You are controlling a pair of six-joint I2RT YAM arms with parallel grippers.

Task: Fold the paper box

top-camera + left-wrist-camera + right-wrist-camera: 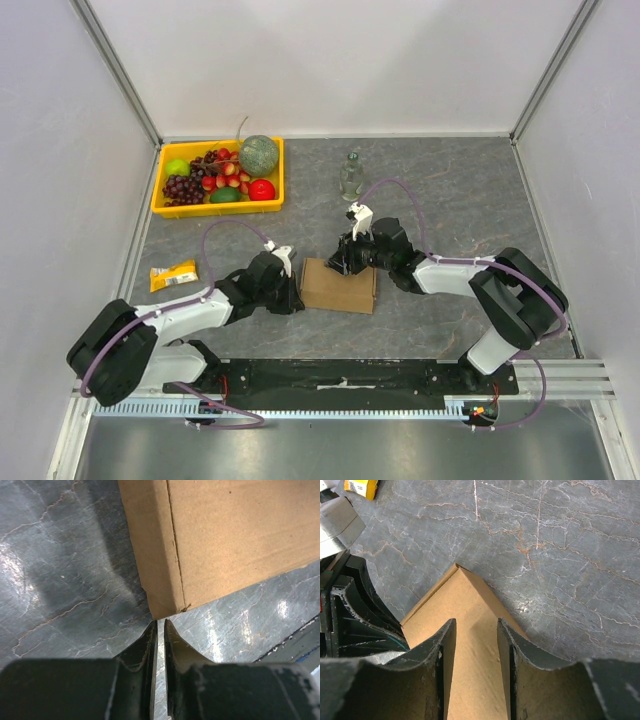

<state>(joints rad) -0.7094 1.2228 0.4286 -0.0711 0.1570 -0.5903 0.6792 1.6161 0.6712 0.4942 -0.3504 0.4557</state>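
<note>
Paper box (338,288) flat, long axis left-right

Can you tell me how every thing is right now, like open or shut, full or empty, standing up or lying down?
paper box: folded shut, lying flat.
left end effector: almost shut, holding nothing, tips at the box's corner.
right end effector: partly open, above the box, not gripping it.
yellow tray: full of fruit.
bottle: standing upright.
snack packet: lying flat.

Overhead wide — wrist close-ups on box (340,290)
</note>
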